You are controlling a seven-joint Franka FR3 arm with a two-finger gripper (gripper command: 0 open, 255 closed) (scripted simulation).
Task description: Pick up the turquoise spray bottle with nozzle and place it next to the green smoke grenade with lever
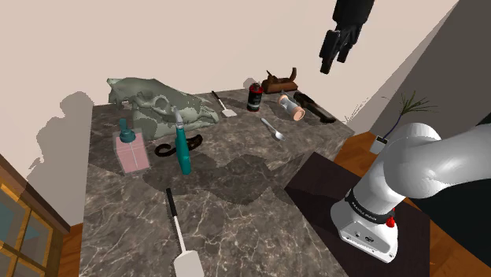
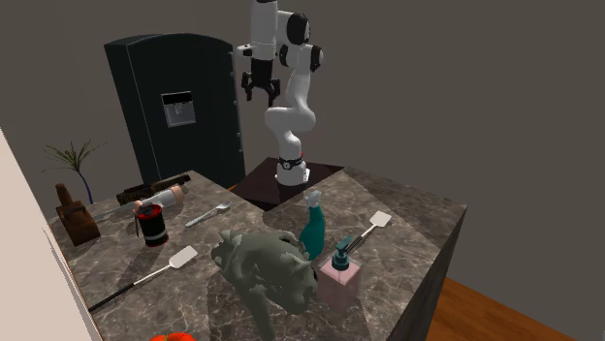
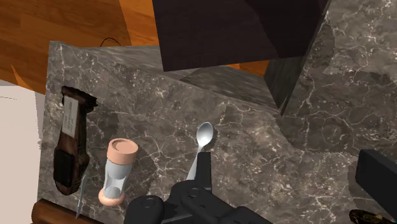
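Pincer (image 1: pixel 334 63) high above the far right end of the tabletop (image 1: pixel 252 220) in the shoulder view, its fingers apart and empty. In the wrist view it looks down on a spoon (image 3: pixel 202 139) and an hourglass (image 3: pixel 118 170). The bottle (image 1: pixel 182 145) stands upright well apart from the pincer, toward the shoulder view's left and just in front of the skull (image 1: pixel 157 101). A pink dispenser (image 1: pixel 131 151) stands near on its left, and a dark curved piece (image 1: pixel 175 147) lies at its base, contact unclear. The bottle is slim and tall, turquoise in the body with a pale nozzle head, so expect it to tip readily. If you descend off-centre or brush the skull, a finger may push it over before you close. The grenade (image 1: pixel 254 96) stands at the far edge with a spatula (image 1: pixel 224 104) and the spoon near. A low carry or a crowded set-down could knock it down.
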